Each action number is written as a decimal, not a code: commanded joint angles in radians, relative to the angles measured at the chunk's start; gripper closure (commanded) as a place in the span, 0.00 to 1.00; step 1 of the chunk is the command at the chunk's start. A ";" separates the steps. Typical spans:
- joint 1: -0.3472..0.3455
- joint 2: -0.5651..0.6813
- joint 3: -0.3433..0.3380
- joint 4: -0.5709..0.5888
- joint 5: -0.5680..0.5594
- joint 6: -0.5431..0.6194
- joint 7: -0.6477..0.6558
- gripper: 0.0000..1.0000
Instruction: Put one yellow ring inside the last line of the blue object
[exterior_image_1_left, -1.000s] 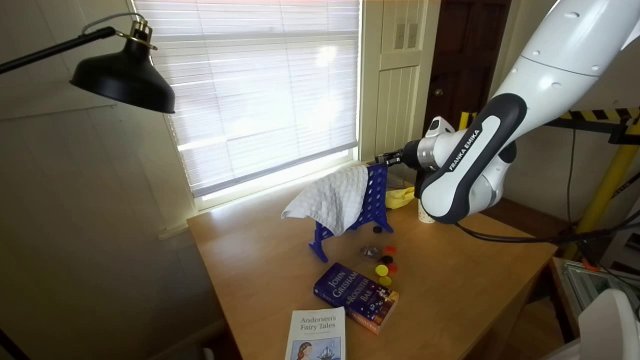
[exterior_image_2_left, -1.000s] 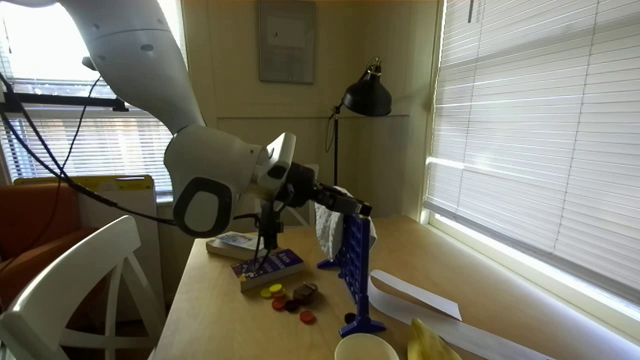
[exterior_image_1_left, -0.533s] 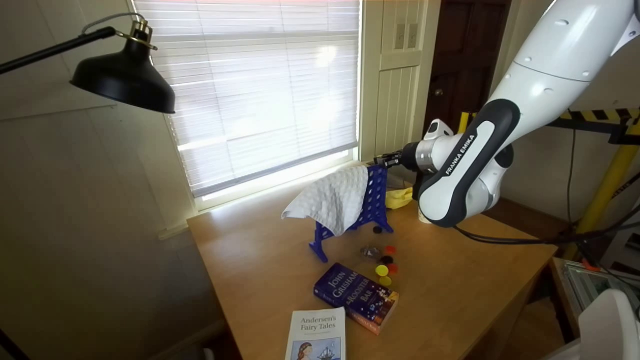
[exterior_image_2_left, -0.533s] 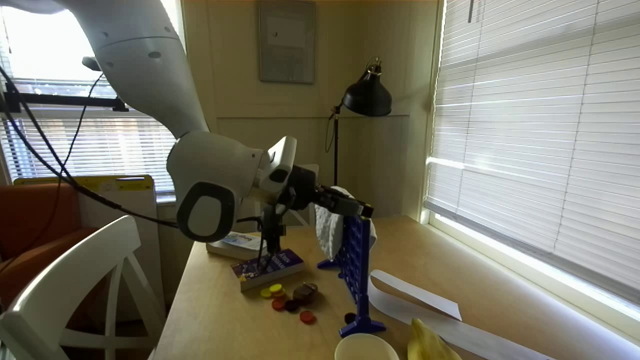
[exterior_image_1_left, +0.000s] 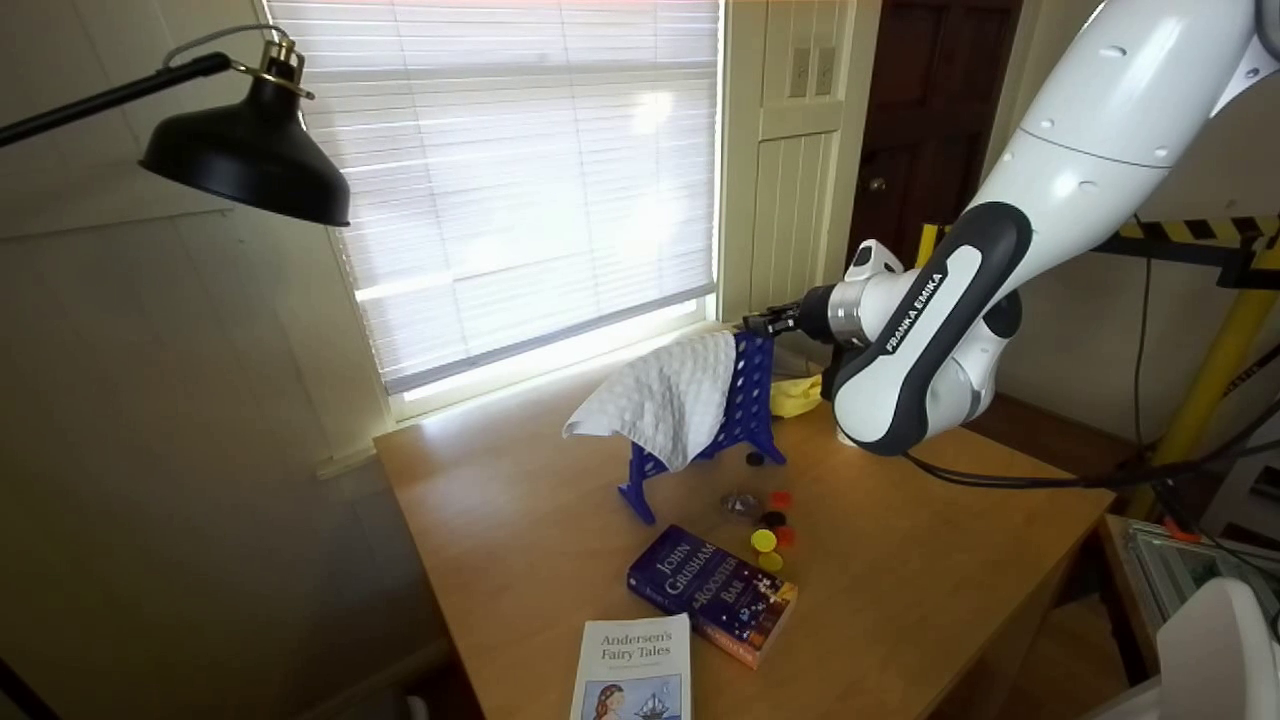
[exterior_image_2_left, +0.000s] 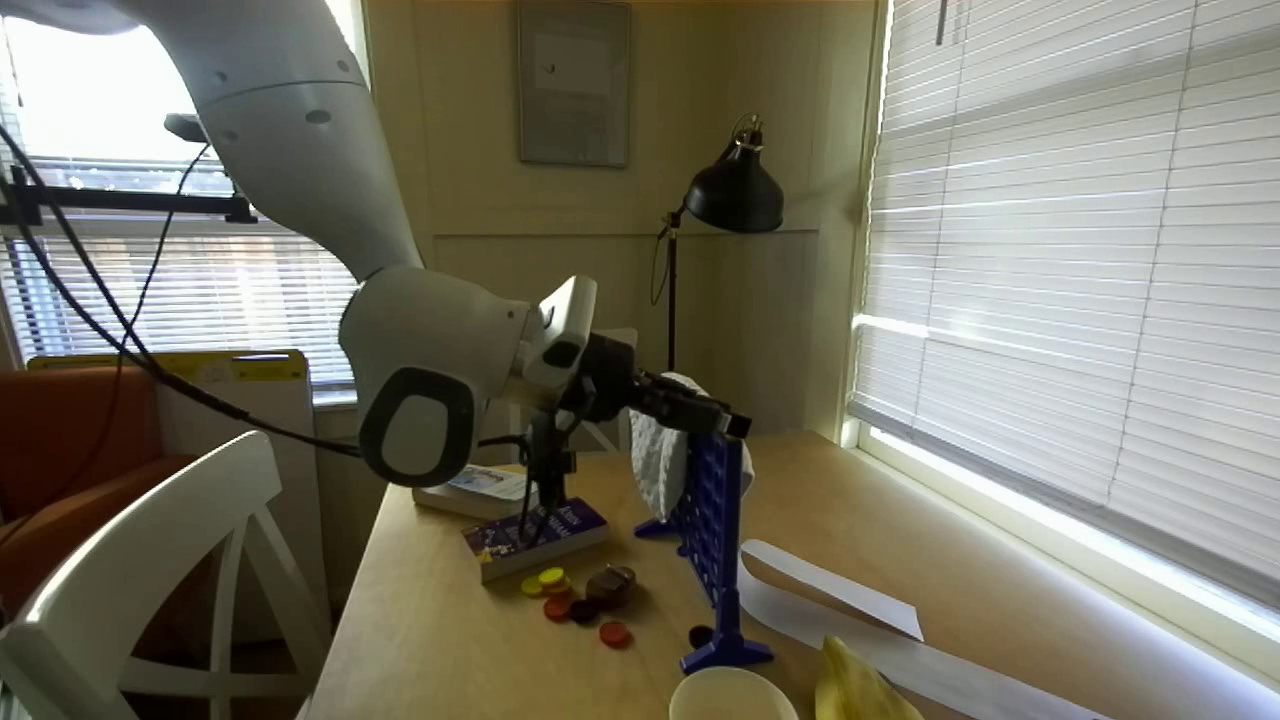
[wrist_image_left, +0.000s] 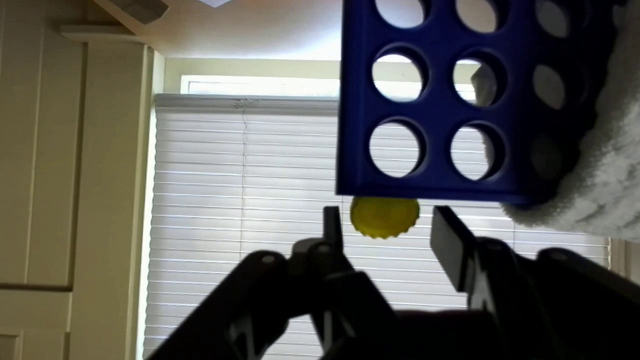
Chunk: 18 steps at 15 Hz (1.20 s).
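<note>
The blue rack (exterior_image_1_left: 752, 405) stands upright on the table, and it also shows in an exterior view (exterior_image_2_left: 712, 520) and, inverted, in the wrist view (wrist_image_left: 439, 115). A yellow ring (wrist_image_left: 384, 217) sits partly in the top slot of the rack's end column, with its scalloped edge sticking out. My gripper (wrist_image_left: 387, 227) is open, its fingers on either side of that ring with gaps showing. In both exterior views the gripper (exterior_image_1_left: 756, 322) (exterior_image_2_left: 738, 424) is at the rack's top end. The held-in ring is hidden there. Two more yellow rings (exterior_image_1_left: 764, 540) (exterior_image_2_left: 552, 577) lie on the table.
A white cloth (exterior_image_1_left: 670, 395) hangs over the rack. Red pieces (exterior_image_2_left: 614, 634), black pieces and a brown lump (exterior_image_2_left: 610, 585) lie beside it. A dark-blue book (exterior_image_1_left: 712, 595), a white cup (exterior_image_2_left: 730, 695), a yellow item (exterior_image_2_left: 862, 685) and a white strip (exterior_image_2_left: 840, 590) are on the table.
My gripper has moved very slightly forward at the rack's top end. The things on the table have not visibly moved.
</note>
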 joint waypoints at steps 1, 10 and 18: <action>-0.009 -0.019 -0.001 -0.012 -0.040 0.005 0.036 0.17; -0.009 -0.128 0.007 -0.028 -0.026 -0.018 0.075 0.00; 0.005 -0.402 -0.012 0.009 0.009 -0.465 -0.057 0.00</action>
